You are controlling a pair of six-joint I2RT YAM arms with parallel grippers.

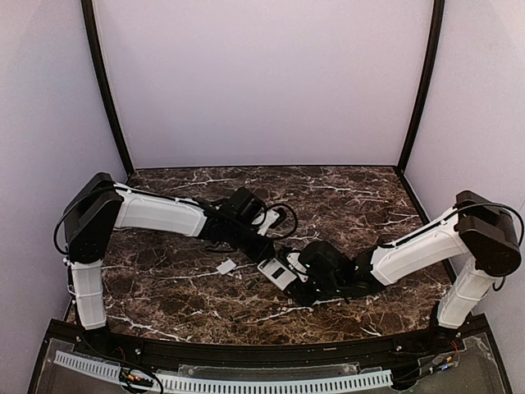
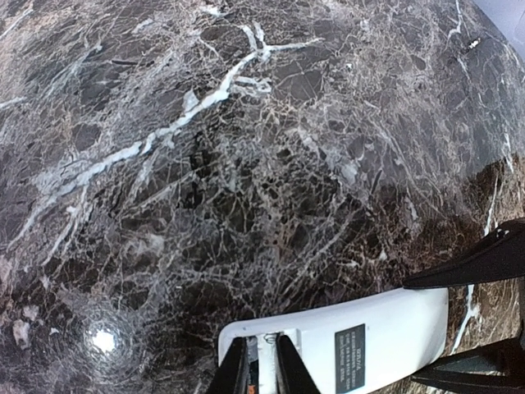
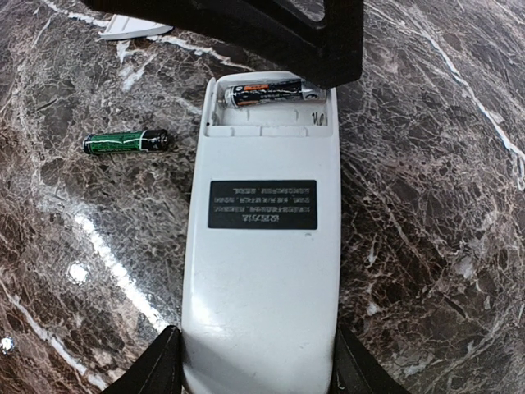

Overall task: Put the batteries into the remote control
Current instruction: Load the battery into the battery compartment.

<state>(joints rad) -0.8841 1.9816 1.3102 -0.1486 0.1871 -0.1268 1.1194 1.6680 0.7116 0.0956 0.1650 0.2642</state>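
Observation:
The remote control (image 3: 261, 271) lies back up on the marble, white with a black label, its battery bay open at the far end. One battery (image 3: 267, 92) lies in the bay. My left gripper (image 2: 261, 349) comes down on that end, its narrow-set fingers (image 3: 271, 37) slightly open over the bay. A second battery (image 3: 127, 142), green and black, lies loose on the marble left of the remote. My right gripper (image 3: 258, 365) clamps the remote's near end from both sides. In the top view the remote (image 1: 277, 273) sits mid-table between the left gripper (image 1: 264, 254) and the right gripper (image 1: 302, 283).
The white battery cover (image 1: 225, 266) lies on the marble left of the remote and also shows in the right wrist view (image 3: 131, 29). Both arms meet at mid-table. Pale walls enclose the dark marble table (image 1: 344, 197) on three sides.

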